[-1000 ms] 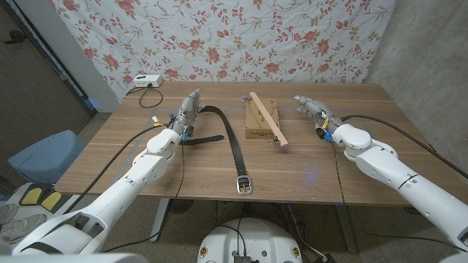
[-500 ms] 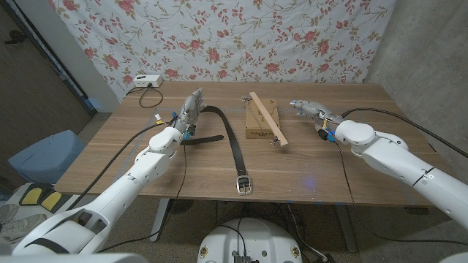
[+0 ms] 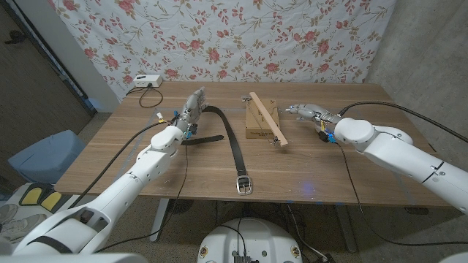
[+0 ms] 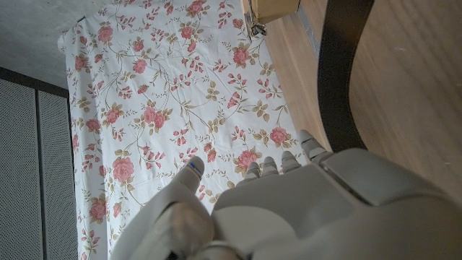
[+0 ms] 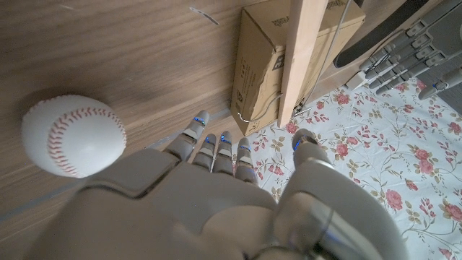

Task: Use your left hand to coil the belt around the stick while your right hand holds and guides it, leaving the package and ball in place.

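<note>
Coiling is not yet starting: belt [image 3: 232, 143] is lying loose on the bench [image 3: 314, 161], stick [image 3: 268, 121] resting across the package [image 3: 256, 120]. Left hand [image 3: 191, 109] and right hand [image 3: 307, 112], fingers apart, are holding nothing; ball [image 5: 73, 135] is sitting beside the right hand.

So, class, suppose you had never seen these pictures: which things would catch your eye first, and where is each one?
Probably the long black belt, curving down the middle of the wooden table to its metal buckle at the near edge. Next, the wooden stick lying slanted across the cardboard package, with the right hand reaching towards it. The white baseball with red stitching stands out in the right wrist view, beside that hand.
</note>
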